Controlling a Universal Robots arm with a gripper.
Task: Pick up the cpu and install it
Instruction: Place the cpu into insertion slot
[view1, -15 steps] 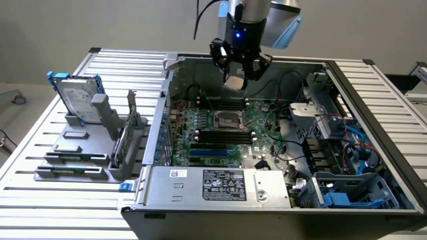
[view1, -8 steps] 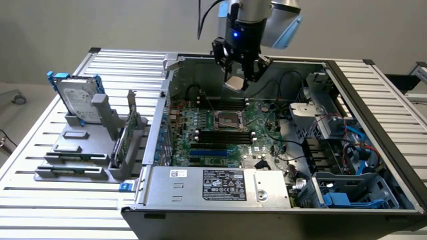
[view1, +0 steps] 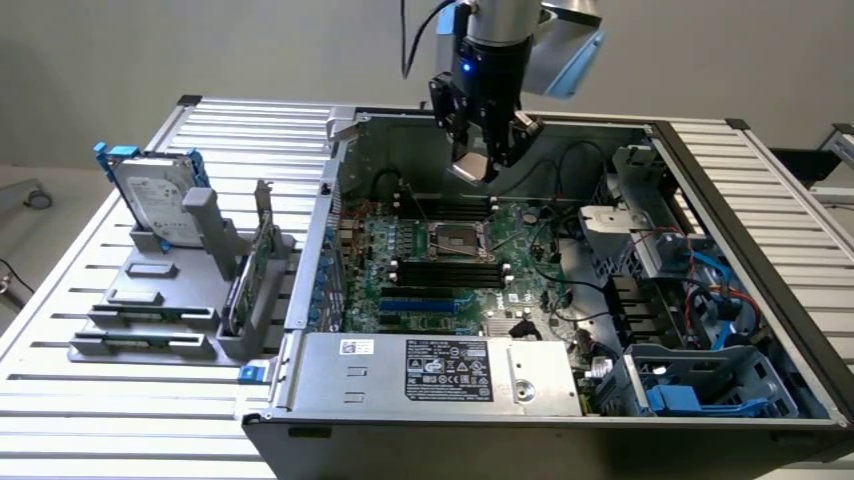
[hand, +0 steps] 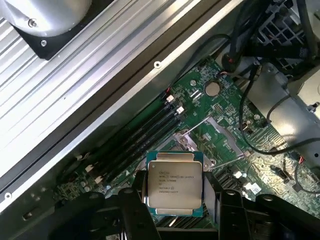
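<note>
**A:** Where is the tool?

**B:** In the upper middle of the exterior view, the tool (view1: 487, 152) hangs over the open computer case (view1: 441, 375), above the far edge of the green motherboard (view1: 534, 255).

**A:** What does it have hold of?

**B:** The cpu (hand: 174, 186). The jaws stand wide and press against two opposite edges of it. Its printed silver top faces the wrist camera.

**A:** Is the chip on the board?

**B:** No, it is held clear above it. The socket (view1: 454, 238) lies near the middle of the exterior view, below the tool and apart from the chip, between dark memory slots.

**A:** Anything outside the case?

**B:** A hard drive (view1: 154, 195) with blue rails stands upright in a grey holder on the slatted tabletop (view1: 134, 410), at the exterior view's left.
</note>
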